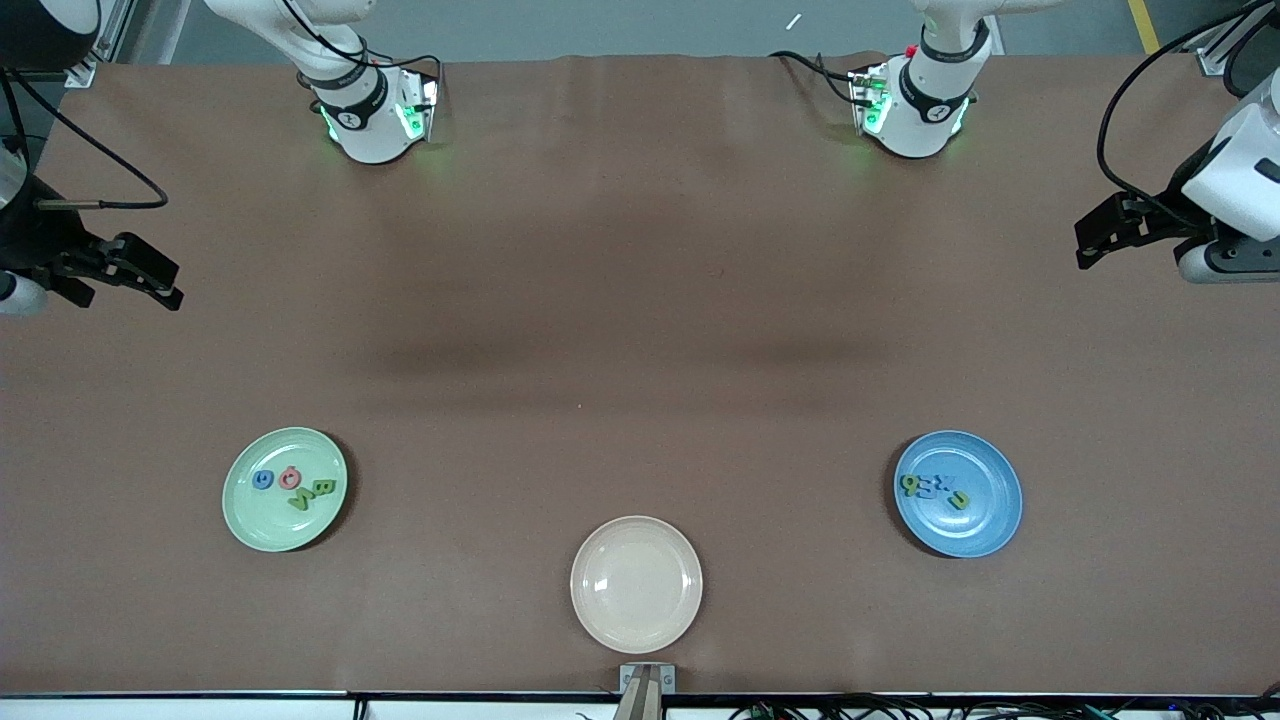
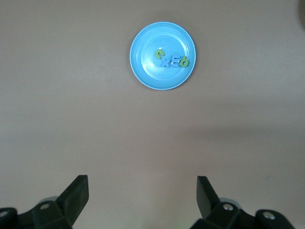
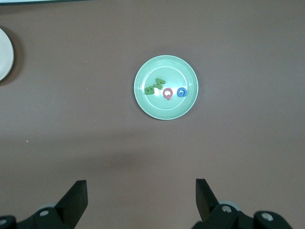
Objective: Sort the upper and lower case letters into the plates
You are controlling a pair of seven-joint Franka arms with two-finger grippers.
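In the front view a brown surface (image 1: 640,300) carries three plates in its part nearest the camera: a mint green plate (image 1: 250,520) toward the right arm's end, a blue plate (image 1: 985,525) toward the left arm's end, and a cream plate (image 1: 636,584) between them and nearer the camera than either, all well apart from one another. The green plate holds a cluster of letters (image 1: 297,485): a blue one, a pink one and two green ones, close together. The blue plate holds its own letters (image 1: 934,488), green and blue, bunched in a short row. The right gripper (image 1: 140,272) hangs over the bare surface at the right arm's end, and the left gripper (image 1: 1105,232) over the bare surface at the left arm's end, each well away from the plates and holding nothing. The left wrist view looks down past the left gripper (image 2: 143,191), its jaws spread wide with only bare surface between them, onto the blue plate (image 2: 143,71) with its letters (image 2: 171,60) lying touching or nearly so. The right wrist view shows the right gripper (image 3: 141,193) with jaws likewise wide apart and empty, the green plate (image 3: 164,107) farther off with its letters (image 3: 164,89), and the edge of the cream plate (image 3: 5,55) at the frame's margin.
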